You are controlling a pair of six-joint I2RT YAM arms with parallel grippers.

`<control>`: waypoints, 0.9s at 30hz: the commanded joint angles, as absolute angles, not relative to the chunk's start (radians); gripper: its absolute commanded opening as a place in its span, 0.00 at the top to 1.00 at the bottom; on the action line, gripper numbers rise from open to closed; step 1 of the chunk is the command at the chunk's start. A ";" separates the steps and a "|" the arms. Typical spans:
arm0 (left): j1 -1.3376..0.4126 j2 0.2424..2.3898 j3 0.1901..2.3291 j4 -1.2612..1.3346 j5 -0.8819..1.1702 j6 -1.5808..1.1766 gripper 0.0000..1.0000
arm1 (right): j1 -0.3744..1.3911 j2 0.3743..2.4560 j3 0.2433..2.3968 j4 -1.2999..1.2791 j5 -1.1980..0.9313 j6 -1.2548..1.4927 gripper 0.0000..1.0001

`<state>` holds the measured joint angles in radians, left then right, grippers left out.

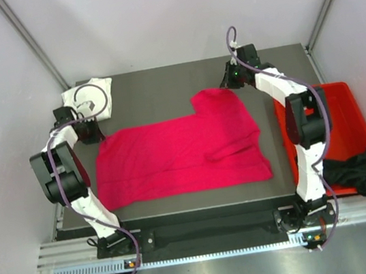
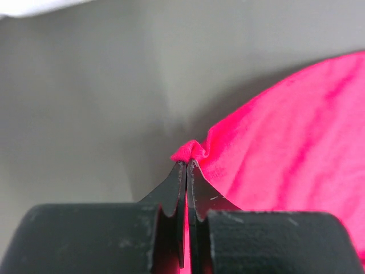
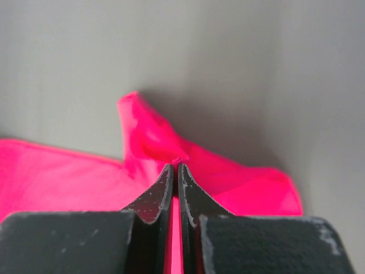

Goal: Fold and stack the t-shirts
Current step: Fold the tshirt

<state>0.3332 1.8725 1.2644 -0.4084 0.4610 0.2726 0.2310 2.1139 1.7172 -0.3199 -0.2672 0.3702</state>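
Dark table (image 1: pixel 162 92) has the pink t-shirt (image 1: pixel 179 155) spread flat across the middle. Red bin (image 1: pixel 347 105) sits off the right side, with the black t-shirt (image 1: pixel 363 168) draped over its near corner. White t-shirt (image 1: pixel 87 96) is at the far-left corner. Left gripper (image 2: pixel 187 162) and right gripper (image 3: pixel 175 165) are both pinched tight on pink edges.
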 commanded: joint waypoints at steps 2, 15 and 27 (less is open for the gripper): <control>0.337 1.735 1.206 -0.391 0.509 0.356 1.00 | 0.229 1.841 1.467 -0.167 -0.288 0.370 1.00; 0.345 1.548 1.046 -0.485 0.488 0.571 1.00 | 0.229 1.209 0.876 -0.212 -0.230 0.408 1.00; 0.437 1.490 1.009 -0.517 0.499 0.680 1.00 | 0.230 0.957 0.729 -0.370 -0.164 0.434 1.00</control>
<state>0.4023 1.5379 1.0191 -0.5030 0.4793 0.6228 0.2310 1.0058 0.7429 -0.3386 -0.1936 0.4229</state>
